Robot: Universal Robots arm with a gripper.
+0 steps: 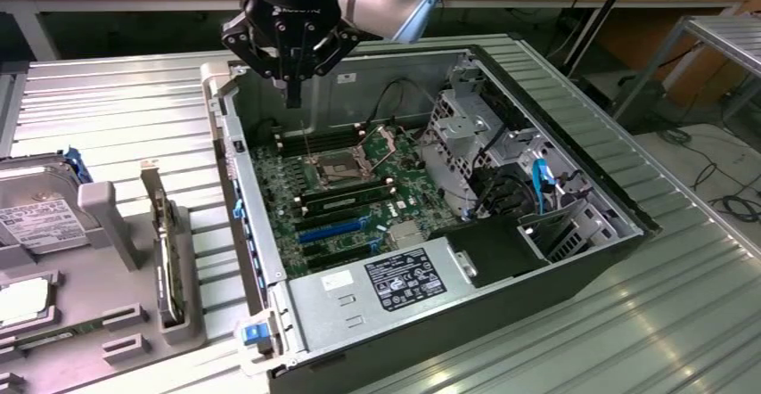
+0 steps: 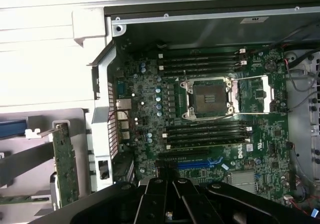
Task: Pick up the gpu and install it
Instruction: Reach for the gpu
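**Finding:** task not begun.

The black gripper (image 1: pixel 291 98) hangs over the far end of the open silver-and-black computer case (image 1: pixel 256 260), fingers pressed together, holding nothing.

The gpu (image 1: pixel 167 251), a slim card with a silver bracket, stands on edge in a grey plastic holder (image 1: pixel 102 220). The holder sits on the ribbed metal bench (image 1: pixel 107 109), just beside the case toward the exterior view's left edge.

The blue expansion slot (image 1: pixel 333 227) sits unfilled. Pick-up and installation both remain.

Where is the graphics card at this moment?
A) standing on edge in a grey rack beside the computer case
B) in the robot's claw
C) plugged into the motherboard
A: the gpu stands on edge in the grey rack beside the case, while the shut gripper hangs empty above the motherboard.
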